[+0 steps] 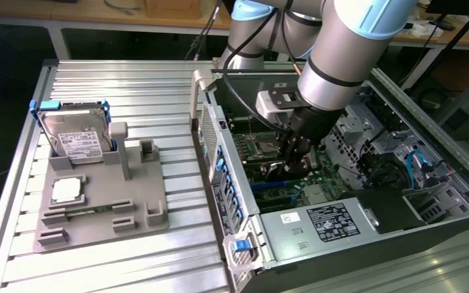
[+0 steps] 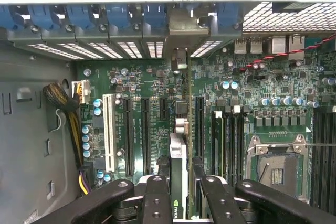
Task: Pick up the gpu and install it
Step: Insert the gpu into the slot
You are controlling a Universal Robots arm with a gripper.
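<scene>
**GPU's in the pincer, down inside the case**

The gripper [image 2: 180, 188] is clenched on the gpu [image 2: 179, 148]. There's a black finger [image 2: 156, 195] on each flat face and the card stands on edge between them. It's down in the open computer case [image 1: 316, 244], just over the motherboard [image 2: 142, 82]. It runs parallel to the black slots [image 2: 199, 124], far end toward the rear slot covers [image 2: 89, 50]. Can't tell if it's touching a slot. My guess is it's light and stiff but thin and fragile. Pinching the flat sides near the upper edge looks right, since squeezing the components would be bad.
</scene>
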